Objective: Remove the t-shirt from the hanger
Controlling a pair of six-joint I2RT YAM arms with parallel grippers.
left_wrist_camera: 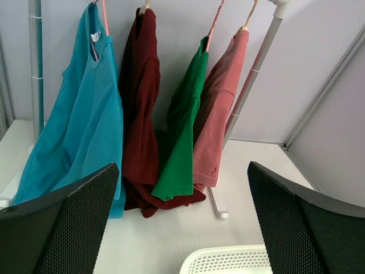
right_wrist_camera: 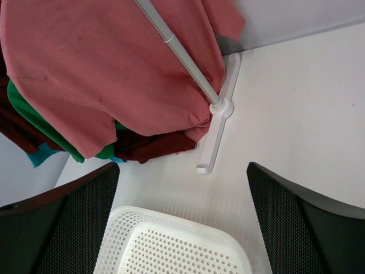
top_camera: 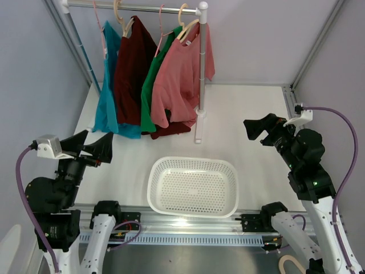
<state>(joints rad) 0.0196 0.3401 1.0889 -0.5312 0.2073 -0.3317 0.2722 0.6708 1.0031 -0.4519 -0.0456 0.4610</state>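
Observation:
Several t-shirts hang on hangers from a white rack (top_camera: 201, 68) at the back: a teal one (top_camera: 107, 85), a dark red one (top_camera: 130, 68), a green one (top_camera: 149, 91) and a pink one (top_camera: 179, 80). They also show in the left wrist view, teal (left_wrist_camera: 80, 125), dark red (left_wrist_camera: 142, 114), green (left_wrist_camera: 182, 137), pink (left_wrist_camera: 219, 103). My left gripper (top_camera: 94, 146) is open and empty, high at the left, apart from the shirts. My right gripper (top_camera: 259, 129) is open and empty, right of the rack. The pink shirt (right_wrist_camera: 102, 68) fills the right wrist view's top.
A white perforated basket (top_camera: 193, 186) sits at the near middle of the table. It also shows in the left wrist view (left_wrist_camera: 228, 261) and the right wrist view (right_wrist_camera: 171, 245). The rack's foot (right_wrist_camera: 219, 123) rests on the table. Grey walls enclose the cell.

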